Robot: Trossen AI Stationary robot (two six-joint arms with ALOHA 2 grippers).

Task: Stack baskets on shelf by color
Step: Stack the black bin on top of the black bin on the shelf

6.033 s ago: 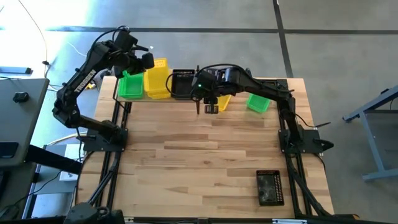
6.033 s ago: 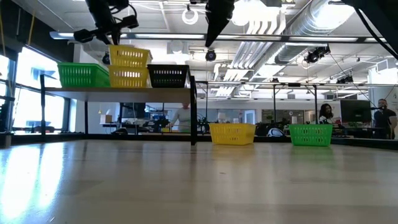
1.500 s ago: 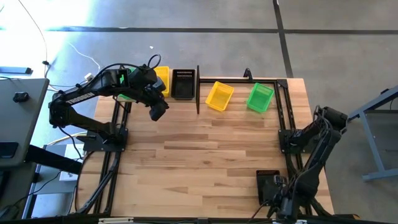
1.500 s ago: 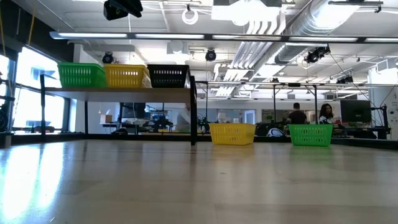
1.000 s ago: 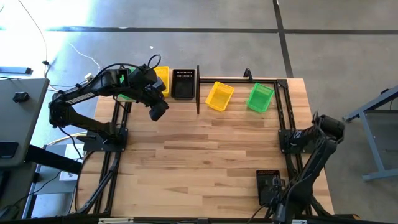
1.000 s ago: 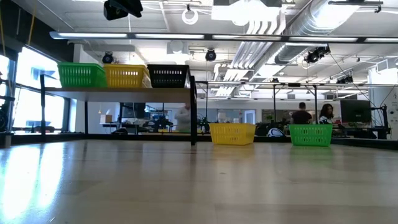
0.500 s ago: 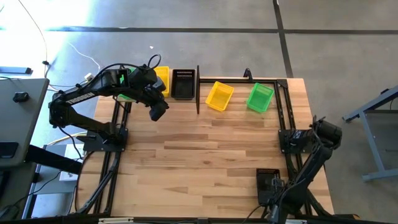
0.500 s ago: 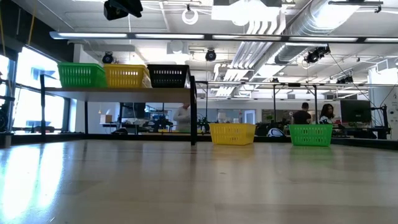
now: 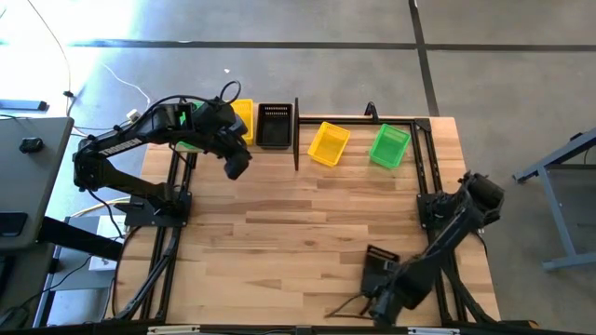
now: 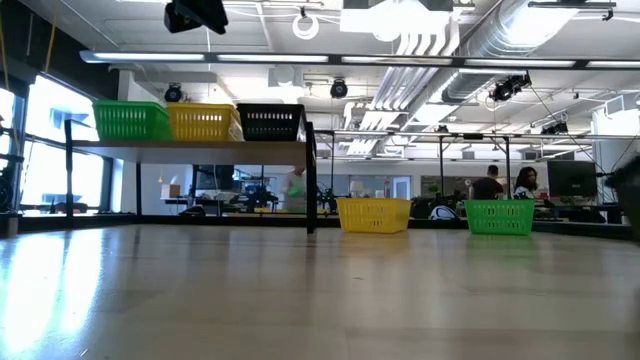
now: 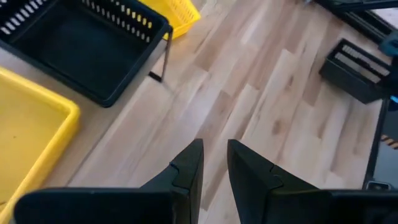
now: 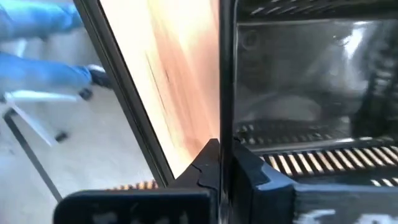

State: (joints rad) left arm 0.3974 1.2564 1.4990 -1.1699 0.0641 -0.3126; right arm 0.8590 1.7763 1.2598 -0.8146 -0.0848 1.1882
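Mostly the middle of the worktop (image 9: 279, 233) is lying bare, open wood from the shelf (image 10: 190, 146) row down to the near edge. Counting baskets showing: two green, two yellow, two black. On the shelf at the far left edge a green basket (image 10: 131, 120), a yellow basket (image 10: 204, 122) and a black basket (image 10: 270, 122) are sitting side by side; the arm is covering most of the green one from above. Right of the shelf's upright, a second yellow basket (image 9: 329, 143) and second green basket (image 9: 388, 146) are resting on the worktop near the far edge, apart from each other, both looking empty. Left claw (image 9: 237, 166) is hovering just in front of the shelf, fingers (image 11: 189, 171) slightly parted, gripping nothing. Right claw (image 9: 375, 296) is reaching at the near right corner, pinching the rim of the third black basket (image 9: 380, 263), which is sitting tilted near the worktop's front edge; its inside is looking empty in the right wrist view.
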